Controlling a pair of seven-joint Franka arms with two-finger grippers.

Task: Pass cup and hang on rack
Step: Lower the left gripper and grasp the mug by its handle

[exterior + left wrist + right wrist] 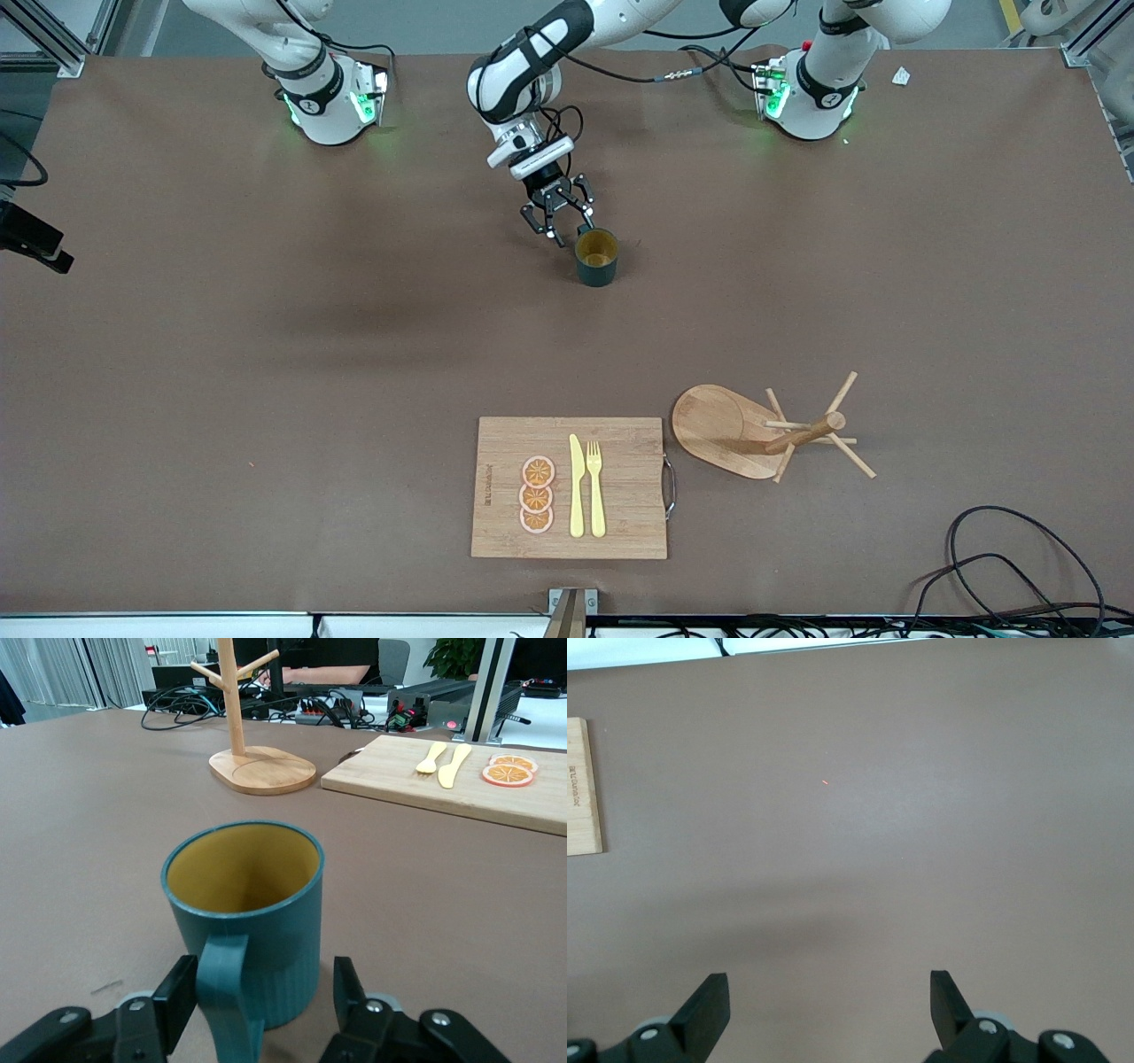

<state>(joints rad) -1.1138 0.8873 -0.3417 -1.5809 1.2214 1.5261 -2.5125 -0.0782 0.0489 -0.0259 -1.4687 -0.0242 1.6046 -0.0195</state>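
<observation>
The dark teal cup with a yellow inside stands upright on the table, toward the robots' bases. My left gripper is low at the cup, open, on the side of the bases. In the left wrist view the cup turns its handle toward the gripper, and the handle stands between the two open fingers without being gripped. The wooden rack stands upright on its oval base, nearer to the front camera and toward the left arm's end; it also shows in the left wrist view. My right gripper is open and empty over bare table.
A bamboo cutting board lies beside the rack near the front edge, with a yellow knife, a yellow fork and orange slices on it. Its edge shows in the right wrist view. Black cables lie at the front corner.
</observation>
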